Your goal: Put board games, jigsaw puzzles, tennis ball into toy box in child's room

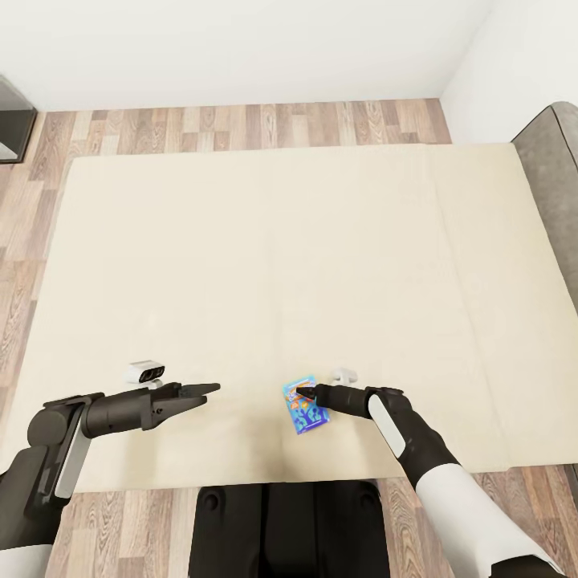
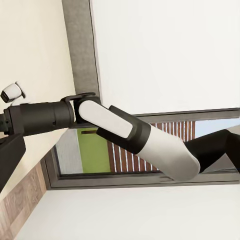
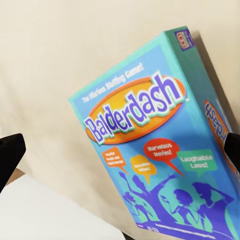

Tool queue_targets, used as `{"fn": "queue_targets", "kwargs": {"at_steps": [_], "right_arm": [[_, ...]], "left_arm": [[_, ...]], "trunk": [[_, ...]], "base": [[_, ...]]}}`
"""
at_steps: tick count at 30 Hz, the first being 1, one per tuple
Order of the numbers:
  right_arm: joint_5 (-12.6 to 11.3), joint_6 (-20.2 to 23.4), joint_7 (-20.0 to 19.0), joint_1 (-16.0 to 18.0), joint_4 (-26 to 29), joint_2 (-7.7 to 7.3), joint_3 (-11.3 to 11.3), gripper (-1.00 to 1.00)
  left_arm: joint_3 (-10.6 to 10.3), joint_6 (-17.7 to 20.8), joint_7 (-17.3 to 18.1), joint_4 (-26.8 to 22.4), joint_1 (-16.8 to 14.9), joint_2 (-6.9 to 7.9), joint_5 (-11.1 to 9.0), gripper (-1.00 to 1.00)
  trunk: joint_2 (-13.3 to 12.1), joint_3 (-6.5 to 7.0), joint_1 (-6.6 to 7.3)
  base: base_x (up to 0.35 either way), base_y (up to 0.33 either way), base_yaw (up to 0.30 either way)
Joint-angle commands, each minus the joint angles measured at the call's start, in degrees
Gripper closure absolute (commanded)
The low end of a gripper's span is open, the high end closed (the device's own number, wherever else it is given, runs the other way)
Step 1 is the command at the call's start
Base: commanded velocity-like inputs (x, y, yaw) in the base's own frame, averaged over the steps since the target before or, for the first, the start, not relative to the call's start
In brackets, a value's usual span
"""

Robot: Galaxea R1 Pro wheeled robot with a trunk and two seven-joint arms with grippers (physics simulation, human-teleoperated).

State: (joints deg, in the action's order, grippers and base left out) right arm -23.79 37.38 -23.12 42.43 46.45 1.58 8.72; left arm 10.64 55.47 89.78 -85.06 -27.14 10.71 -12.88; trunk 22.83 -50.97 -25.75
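Your right end effector [image 1: 303,392] straddles the blue board game [image 1: 306,407] lying near the bed's [image 1: 281,265] near edge, fingers spread, nothing gripped yet. Close off-centre and the box may pivot or slip off. The left end effector [image 1: 210,389] hangs empty; its opening I cannot tell.

A wide cream bed [image 1: 281,265] lies bare across nearly its whole top, open to a reach from any side. A small blue game box [image 1: 306,406] near the front edge is the one obstacle there, with the right gripper [image 1: 305,393] at it. The grey headboard [image 1: 554,201] walls the bed's right end.
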Motion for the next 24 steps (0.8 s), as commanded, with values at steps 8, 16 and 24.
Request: {"fn": "queue_targets", "kwargs": {"at_steps": [8,16,24], "right_arm": [[-0.1,0.3,-0.1,0.0,0.0,0.0,0.0,-1.0],[-0.2,0.3,-0.1,0.0,0.0,0.0,0.0,-1.0],[-0.2,0.4,-0.1,0.0,0.1,0.0,0.0,-1.0]], "left_arm": [[0.0,0.6,0.2,0.0,0.0,0.02,0.0,-1.0],[0.0,0.6,0.2,0.0,0.0,0.02,0.0,-1.0],[0.0,0.6,0.2,0.0,0.0,0.02,0.0,-1.0]], "trunk": [[0.1,-0.06,-0.03],[0.1,-0.08,-0.03],[0.1,-0.4,-0.03]], "base": [[0.0,0.0,0.001],[0.0,0.0,0.074],[0.0,0.0,0.177]]}}
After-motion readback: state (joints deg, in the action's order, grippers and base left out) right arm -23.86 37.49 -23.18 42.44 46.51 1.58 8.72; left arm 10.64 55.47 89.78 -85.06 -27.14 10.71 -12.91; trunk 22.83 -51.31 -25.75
